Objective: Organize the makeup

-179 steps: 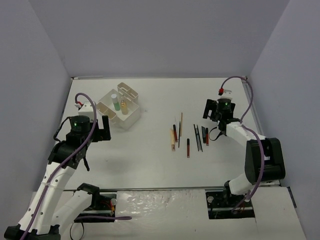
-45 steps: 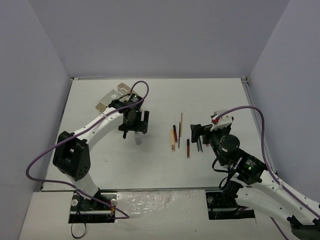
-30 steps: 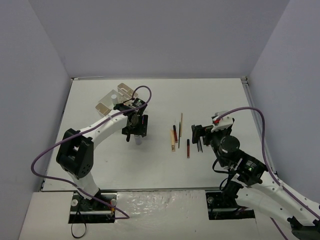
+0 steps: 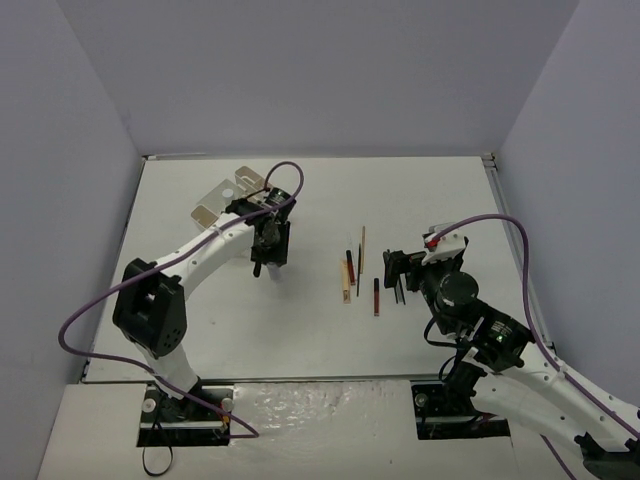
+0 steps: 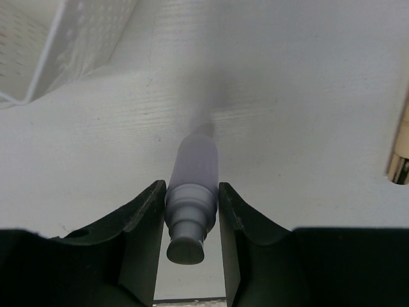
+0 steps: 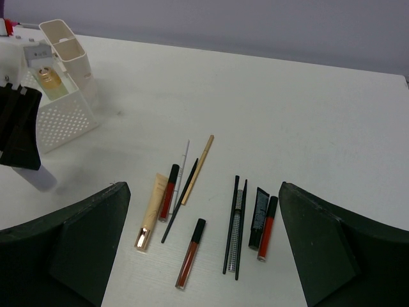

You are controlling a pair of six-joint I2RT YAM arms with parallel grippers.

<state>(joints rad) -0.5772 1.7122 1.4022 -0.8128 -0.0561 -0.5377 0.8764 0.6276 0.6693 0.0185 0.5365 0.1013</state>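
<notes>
A grey-lilac bottle [image 5: 195,160] stands upright on the table, its cap end between the two fingers of my left gripper [image 5: 192,192], which press on both its sides. From above, the left gripper [image 4: 270,245] sits just right of the white box [image 4: 222,195] and covers the bottle. The rest of the makeup lies mid-table: a tan tube [image 6: 151,211], red glosses [image 6: 190,252], a tan pencil [image 6: 197,160], black sticks [image 6: 236,227] and a black tube [image 6: 258,217]. My right gripper [image 6: 203,192] hovers wide open over them, holding nothing.
The white compartmented box [image 6: 64,121] holds a gold bottle [image 6: 48,77] at the far left. In the left wrist view its perforated wall [image 5: 64,45] stands to the upper left of the gripper. Grey walls ring the table.
The left gripper's fingers have closed in onto the grey-lilac bottle, and the gripper now covers it from above. The right arm has moved and its gripper has risen.
</notes>
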